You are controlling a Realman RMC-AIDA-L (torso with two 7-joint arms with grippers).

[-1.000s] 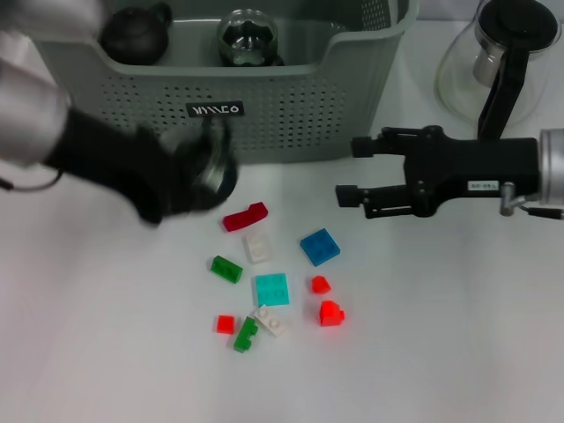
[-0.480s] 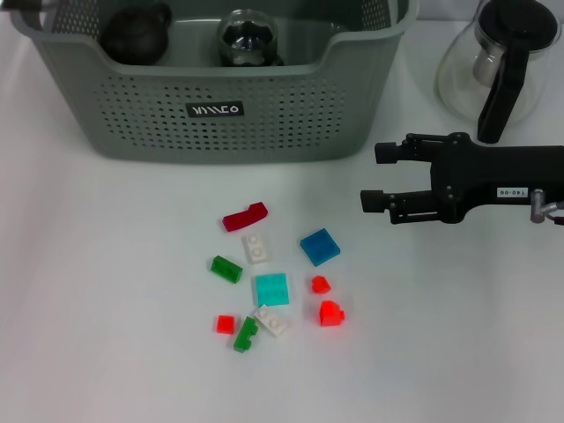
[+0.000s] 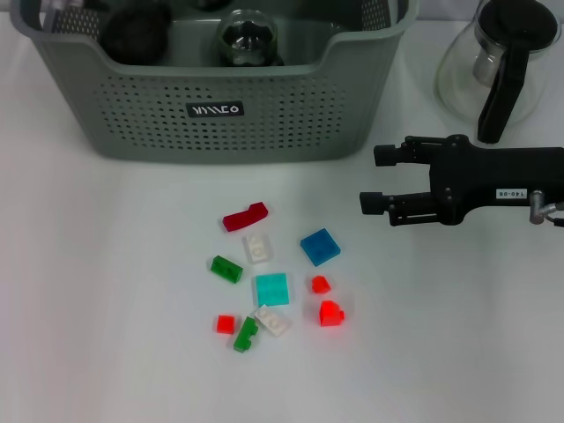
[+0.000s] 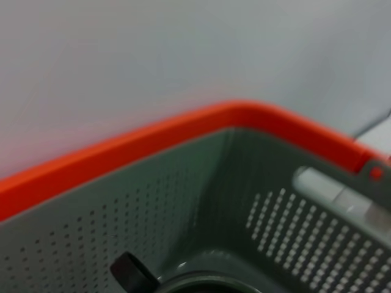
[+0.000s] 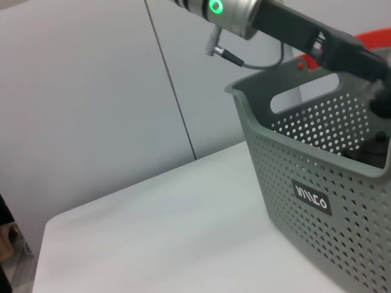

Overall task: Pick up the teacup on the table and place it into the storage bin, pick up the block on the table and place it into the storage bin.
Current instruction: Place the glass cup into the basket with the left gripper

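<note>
The grey-green storage bin (image 3: 264, 123) stands at the back of the table and also shows in the right wrist view (image 5: 317, 183). My left arm (image 5: 305, 33) reaches over its rim, and the left gripper (image 5: 380, 102) is down inside. A dark blurred shape (image 3: 137, 35) fills the bin's left part. The teacup is hidden from me. Several blocks lie in front of the bin, among them a red curved one (image 3: 244, 216), a blue one (image 3: 319, 247) and a cyan one (image 3: 271, 289). My right gripper (image 3: 377, 179) hovers open and empty to the right of the blue block.
A round glass piece (image 3: 247, 35) sits in the bin's middle. The glass teapot (image 3: 493, 62) with a black handle stands at the back right, just behind my right arm (image 3: 493, 185). More small red, green and white blocks lie around the cyan one.
The left arm, which held a dark cup in front of the bin, has swung up and over into the bin. The right gripper drew back slightly to the right, then stayed still.
</note>
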